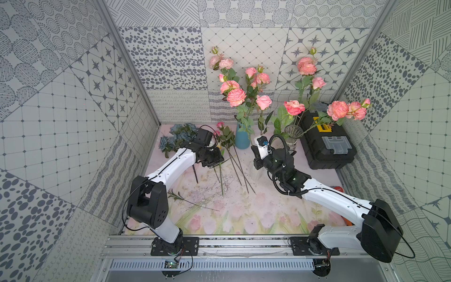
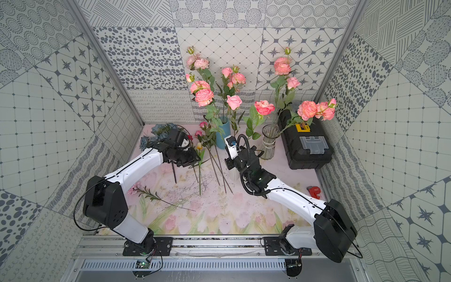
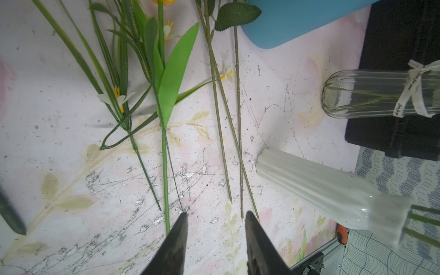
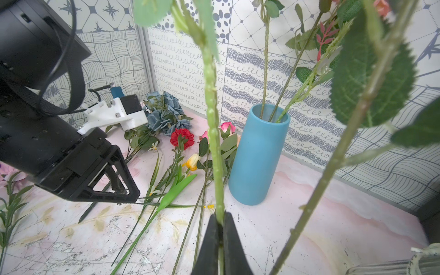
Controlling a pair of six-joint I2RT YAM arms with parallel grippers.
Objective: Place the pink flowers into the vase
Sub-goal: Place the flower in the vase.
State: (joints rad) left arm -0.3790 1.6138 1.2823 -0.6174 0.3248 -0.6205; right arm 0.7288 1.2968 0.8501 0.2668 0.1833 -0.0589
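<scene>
Floral mat (image 4: 345,221) below, pink flower stem (image 4: 212,133) upright, pinched in R gripper (image 4: 220,220)

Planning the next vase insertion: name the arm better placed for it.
Right. The right claw is shut on an upright flower stem, with the blue vase nearby. The left claw hangs open and empty over loose stems on the mat.

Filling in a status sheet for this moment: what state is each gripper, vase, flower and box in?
left gripper: open, empty.
right gripper: shut on pink flower stem, held upright.
blue vase: upright, stems inside.
glass vase: upright, pink flowers inside.
white vase: upright, stems at its mouth.
loose stems: lying flat.
toolbox: lid closed.
</scene>
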